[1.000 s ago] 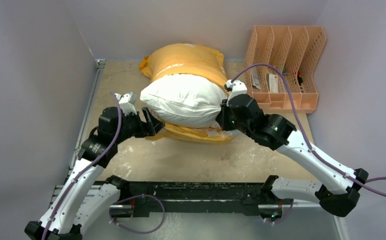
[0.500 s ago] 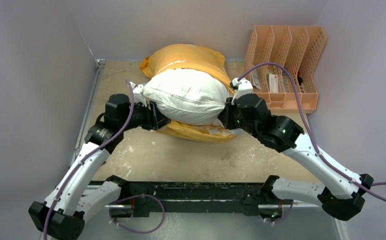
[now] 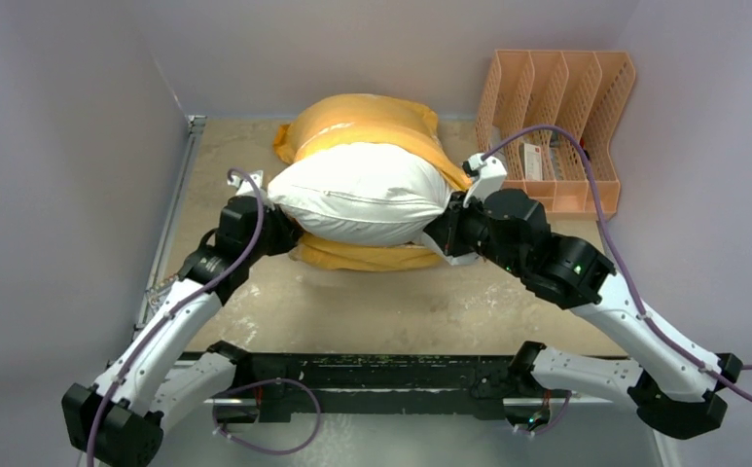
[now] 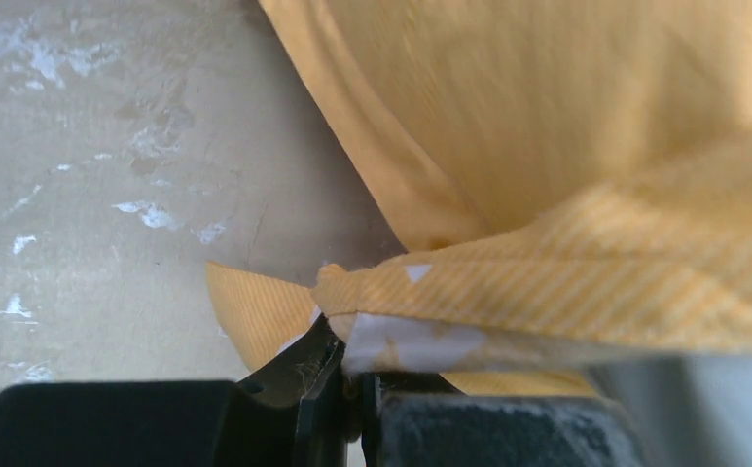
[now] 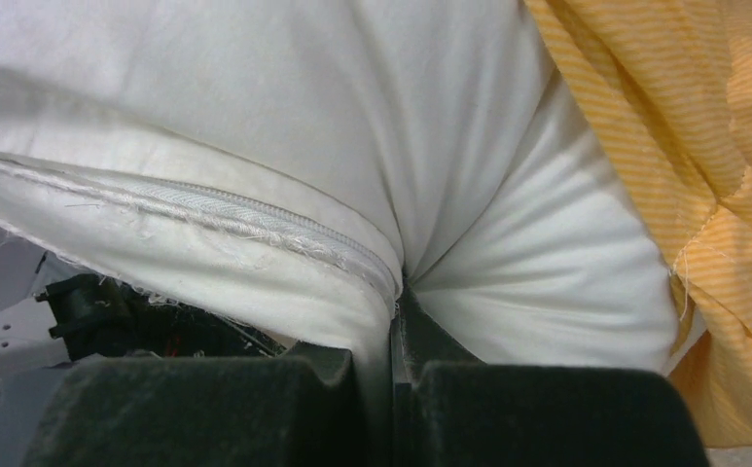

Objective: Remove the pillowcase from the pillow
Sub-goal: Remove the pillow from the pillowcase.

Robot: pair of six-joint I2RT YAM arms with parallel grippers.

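Observation:
The plump white pillow (image 3: 362, 195) sticks halfway out of the orange-yellow pillowcase (image 3: 364, 119), which still covers its far half and spreads under its near edge. My left gripper (image 3: 289, 235) is at the pillow's left end, low down. In the left wrist view it (image 4: 347, 342) is shut on a bunched hem of the striped orange pillowcase (image 4: 566, 272), with a white scrap at the pinch. My right gripper (image 3: 440, 232) is at the pillow's right end. The right wrist view shows it (image 5: 396, 292) shut on a fold of the pillow (image 5: 284, 117) beside its zip seam.
A peach desk organiser (image 3: 556, 126) with a few small items stands at the back right, close to the right arm's cable. Grey walls close in the left, back and right sides. The beige tabletop (image 3: 372, 311) lies in front of the pillow.
My left gripper has moved in to the pillow's left end and shut on the pillowcase hem. The right arm has risen slightly, and the pillow looks about as wide as before.

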